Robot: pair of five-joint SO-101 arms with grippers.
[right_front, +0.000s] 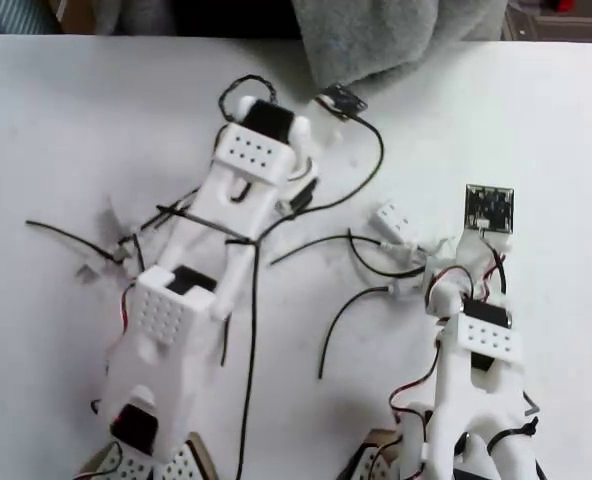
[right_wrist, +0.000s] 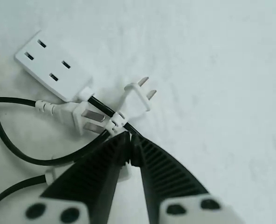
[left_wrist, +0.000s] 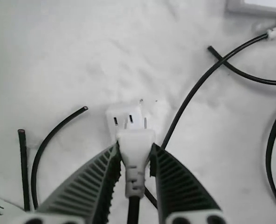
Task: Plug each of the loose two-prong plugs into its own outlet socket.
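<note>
In the left wrist view my left gripper (left_wrist: 134,150) is shut on a white two-prong plug (left_wrist: 134,142). The plug's prongs are above a small white outlet block (left_wrist: 123,119) lying on the table, out of line with its slots. In the right wrist view my right gripper (right_wrist: 129,136) is shut on nothing, above the black cords near a second white plug (right_wrist: 137,95), whose prongs point up and away. A third plug (right_wrist: 77,114) lies flat beside a white outlet strip (right_wrist: 51,65), also seen from above (right_front: 394,222).
Loose black cords (right_front: 346,320) curl across the white table between the two arms, with more (left_wrist: 58,135) beside the left gripper. A grey cloth (right_front: 376,35) hangs over the table's far edge. The left arm (right_front: 251,160) stretches far over the table.
</note>
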